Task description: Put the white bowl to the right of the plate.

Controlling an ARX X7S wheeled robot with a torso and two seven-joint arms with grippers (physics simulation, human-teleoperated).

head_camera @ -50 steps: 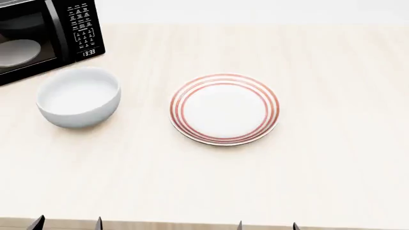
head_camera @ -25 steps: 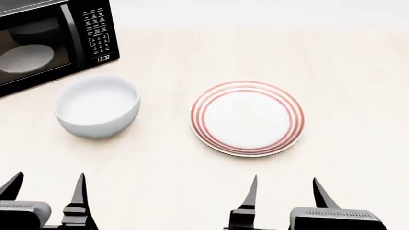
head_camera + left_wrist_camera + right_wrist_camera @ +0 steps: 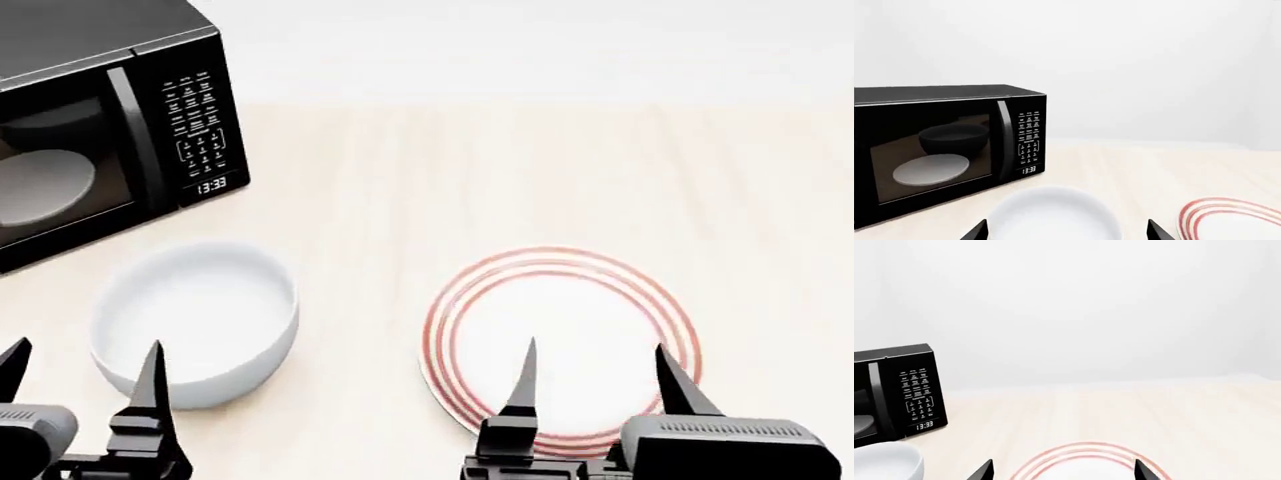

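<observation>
The white bowl (image 3: 195, 320) sits upright on the tabletop, left of the plate (image 3: 561, 345), which is flat with thin red-orange rings. My left gripper (image 3: 80, 362) is open at the near edge, its right fingertip reaching over the bowl's near rim. In the left wrist view the bowl (image 3: 1054, 215) lies just beyond the spread tips of that gripper (image 3: 1066, 232). My right gripper (image 3: 595, 362) is open over the near part of the plate; in the right wrist view the plate (image 3: 1081, 462) shows between the tips of the right gripper (image 3: 1065, 470), and the bowl (image 3: 887, 460) is off to one side.
A black microwave (image 3: 94, 130) stands at the back left, close behind the bowl, with a pale dish visible through its door. The light wooden tabletop (image 3: 747, 200) stretches to the right of the plate up to a white wall.
The head view has shifted: bowl and plate now sit lower and nearer in it, and both grippers reach further in, the left one's right tip now over the bowl's near rim and the right one's tips over the plate.
</observation>
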